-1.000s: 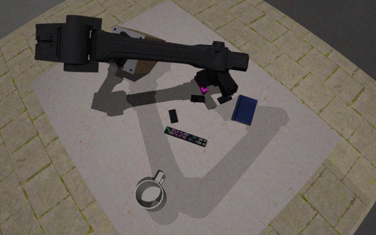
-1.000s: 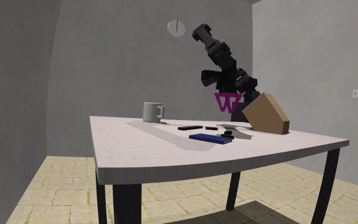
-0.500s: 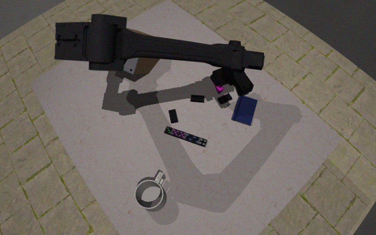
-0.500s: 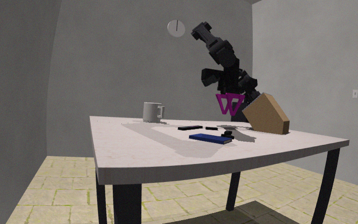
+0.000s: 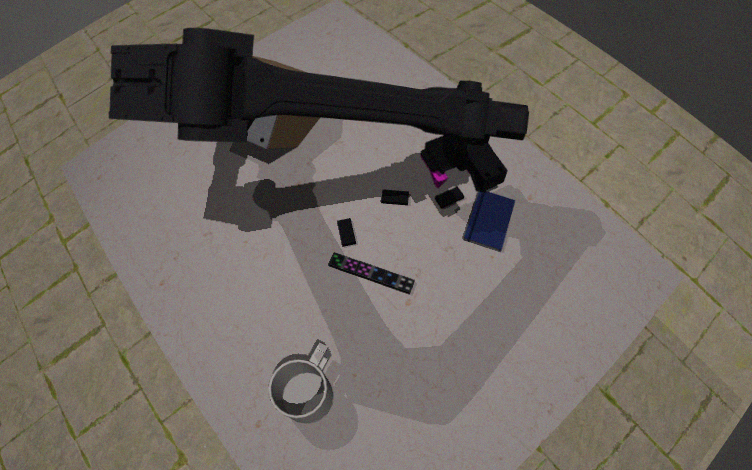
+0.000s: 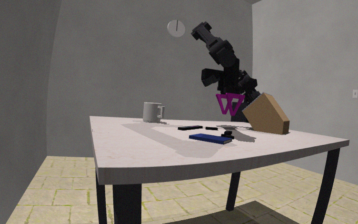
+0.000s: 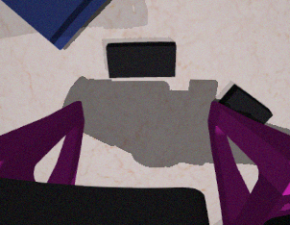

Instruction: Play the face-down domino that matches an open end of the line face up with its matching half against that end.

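3 face-down dominoes lie on the surface (image 5: 204,303) near the centre of the top view: one (image 5: 345,231) just above the line's left end, one (image 5: 394,196) higher up, and one (image 5: 449,197) beside the blue book (image 5: 489,221). The face-up line (image 5: 371,272) runs slantwise below them, with green pips at its left end and white pips at its right. The gripper (image 6: 230,104) hangs high over the surface in the exterior view; its purple jaws stand fairly wide and hold nothing. In the wrist view a dark domino (image 7: 140,59) sits above centre, between the fingers' lines, and another (image 7: 247,104) shows at the right finger (image 7: 241,155).

I judge the step to be choosing and lining up on a candidate, probably the domino by the book. Which one matches cannot be told, as the backs are blank. The next move calls for centring over it, turning the jaws across its short width, then descending without nudging the book or the neighbouring domino.
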Controlling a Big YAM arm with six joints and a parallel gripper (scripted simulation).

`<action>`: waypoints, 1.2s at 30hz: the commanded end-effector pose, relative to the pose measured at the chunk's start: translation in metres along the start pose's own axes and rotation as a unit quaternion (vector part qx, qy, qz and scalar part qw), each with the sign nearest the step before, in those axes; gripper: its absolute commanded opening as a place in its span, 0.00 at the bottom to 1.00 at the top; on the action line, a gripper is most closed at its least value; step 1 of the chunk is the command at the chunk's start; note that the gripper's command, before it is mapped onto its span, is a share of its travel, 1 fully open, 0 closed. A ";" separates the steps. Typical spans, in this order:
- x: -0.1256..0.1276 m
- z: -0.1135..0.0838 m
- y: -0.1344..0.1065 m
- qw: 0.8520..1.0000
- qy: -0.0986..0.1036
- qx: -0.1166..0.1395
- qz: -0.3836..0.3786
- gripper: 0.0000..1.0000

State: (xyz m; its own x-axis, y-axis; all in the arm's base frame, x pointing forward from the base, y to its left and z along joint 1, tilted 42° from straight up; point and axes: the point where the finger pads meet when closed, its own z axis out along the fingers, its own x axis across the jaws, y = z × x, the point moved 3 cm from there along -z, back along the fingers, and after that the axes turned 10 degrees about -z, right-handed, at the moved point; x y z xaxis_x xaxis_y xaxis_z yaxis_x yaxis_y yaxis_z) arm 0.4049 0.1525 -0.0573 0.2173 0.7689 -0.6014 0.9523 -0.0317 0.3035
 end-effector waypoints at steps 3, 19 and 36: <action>0.010 -0.011 0.009 1.000 0.011 -0.011 0.003 0.73; 0.010 0.006 0.006 1.000 0.010 -0.009 -0.001 0.73; 0.016 0.035 0.006 1.000 0.010 -0.009 -0.006 0.73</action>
State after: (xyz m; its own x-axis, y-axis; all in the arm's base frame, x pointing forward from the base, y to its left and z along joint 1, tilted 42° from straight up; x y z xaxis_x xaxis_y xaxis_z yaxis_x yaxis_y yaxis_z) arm 0.4126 0.1444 -0.0895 0.1944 0.7761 -0.5999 0.9557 -0.0122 0.2940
